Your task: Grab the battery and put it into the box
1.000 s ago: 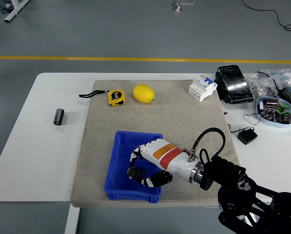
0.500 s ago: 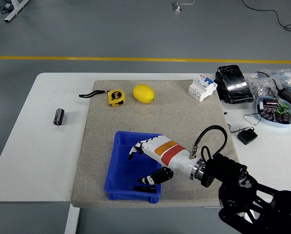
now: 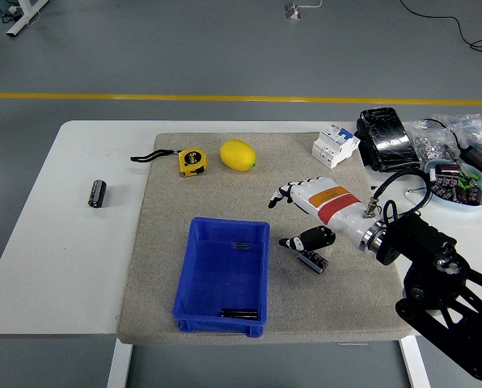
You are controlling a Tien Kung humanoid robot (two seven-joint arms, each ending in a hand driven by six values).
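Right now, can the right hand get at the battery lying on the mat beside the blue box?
Probably yes: the right hand hangs open just above the battery, with nothing between them.

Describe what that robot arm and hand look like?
One arm shows, coming from the right: chunky black segments with a black cable looping over the wrist. The hand has a white shell marked with an orange patch and a red band, a silver wrist ring, and black-and-white jointed fingers.

Box lies left of what seems a battery.
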